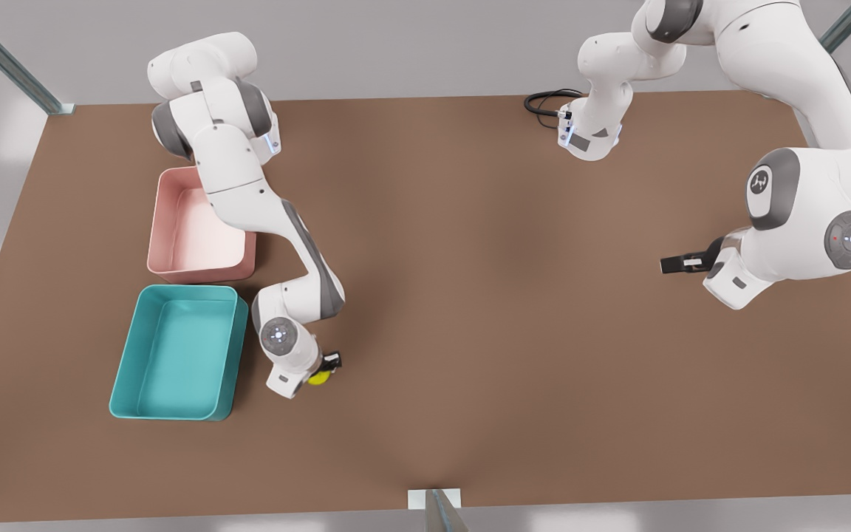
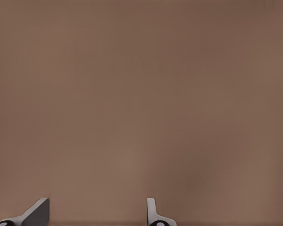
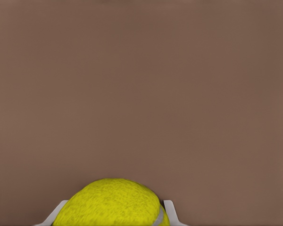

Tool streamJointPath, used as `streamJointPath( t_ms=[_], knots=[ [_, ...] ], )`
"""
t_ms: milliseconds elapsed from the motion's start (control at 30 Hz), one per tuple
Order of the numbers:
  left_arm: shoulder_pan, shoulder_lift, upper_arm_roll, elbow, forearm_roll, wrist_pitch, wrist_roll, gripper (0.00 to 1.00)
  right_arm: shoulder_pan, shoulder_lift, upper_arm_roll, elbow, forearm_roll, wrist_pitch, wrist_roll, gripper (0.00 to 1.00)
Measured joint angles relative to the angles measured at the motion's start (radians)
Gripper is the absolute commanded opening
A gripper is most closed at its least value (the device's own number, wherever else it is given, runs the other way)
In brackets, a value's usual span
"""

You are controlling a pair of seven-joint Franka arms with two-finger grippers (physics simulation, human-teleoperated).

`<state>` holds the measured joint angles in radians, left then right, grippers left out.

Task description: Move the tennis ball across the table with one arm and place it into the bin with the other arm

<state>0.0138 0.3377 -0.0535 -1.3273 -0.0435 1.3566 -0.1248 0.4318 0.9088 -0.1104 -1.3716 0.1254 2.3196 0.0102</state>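
Yellow-green tennis ball [image 3: 112, 203] pinched by right gripper [image 1: 326, 367]; left gripper [image 1: 673, 264] idle, fingers apart.

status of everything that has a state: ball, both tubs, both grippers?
tennis ball: clamped in right gripper, beside the bin
right gripper: shut on ball
left gripper: open, empty, waiting over bare table
bin: upright, empty
pink tub: upright, nothing seen inside

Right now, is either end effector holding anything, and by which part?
The right end effector grips the tennis ball across its sides, beside the bin. The left end effector is open, holding nothing.
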Motion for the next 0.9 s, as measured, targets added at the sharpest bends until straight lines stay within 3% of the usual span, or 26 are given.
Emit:
streamJointPath(
  t_ms=[267,533,567,600,733,767,800,867,900],
  knots=[
    [-0.001,-0.001,0.0,-0.003,0.001,0.001,-0.009,1.0,-0.096,-0.146,-0.051,0.028,-0.011,-0.032,-0.085,0.67],
    [-0.003,-0.005,-0.001,-0.007,0.001,0.001,-0.015,1.0,-0.25,-0.187,-0.095,0.025,-0.014,-0.129,-0.287,0.67],
    [-0.003,-0.003,-0.001,-0.007,0.001,-0.002,-0.016,1.0,-0.259,-0.182,-0.099,0.024,-0.015,-0.136,-0.308,0.76],
    [-0.003,0.002,-0.001,-0.007,0.001,-0.007,-0.017,1.0,-0.264,-0.175,-0.101,0.023,-0.017,-0.142,-0.328,1.0],
    [0.0,0.036,0.001,-0.004,-0.002,-0.055,-0.019,1.0,-0.273,-0.166,-0.104,0.015,-0.021,-0.159,-0.396,1.0],
    [0.008,0.091,0.004,-0.003,0.0,-0.099,-0.019,1.0,-0.273,-0.165,-0.104,0.013,-0.021,-0.162,-0.41,1.0],
    [0.04,0.253,0.009,0.003,0.018,-0.165,-0.018,1.0,-0.271,-0.164,-0.103,0.013,-0.018,-0.164,-0.424,1.0],
    [0.157,0.715,0.014,0.019,0.027,-0.279,-0.009,1.0,-0.254,-0.166,-0.096,0.03,-0.011,-0.189,-0.433,1.0],
    [0.209,0.78,0.007,0.068,-0.002,-0.287,0.275,1.0,-0.23,-0.168,-0.094,0.061,-0.009,-0.228,-0.426,1.0]
  ],
)
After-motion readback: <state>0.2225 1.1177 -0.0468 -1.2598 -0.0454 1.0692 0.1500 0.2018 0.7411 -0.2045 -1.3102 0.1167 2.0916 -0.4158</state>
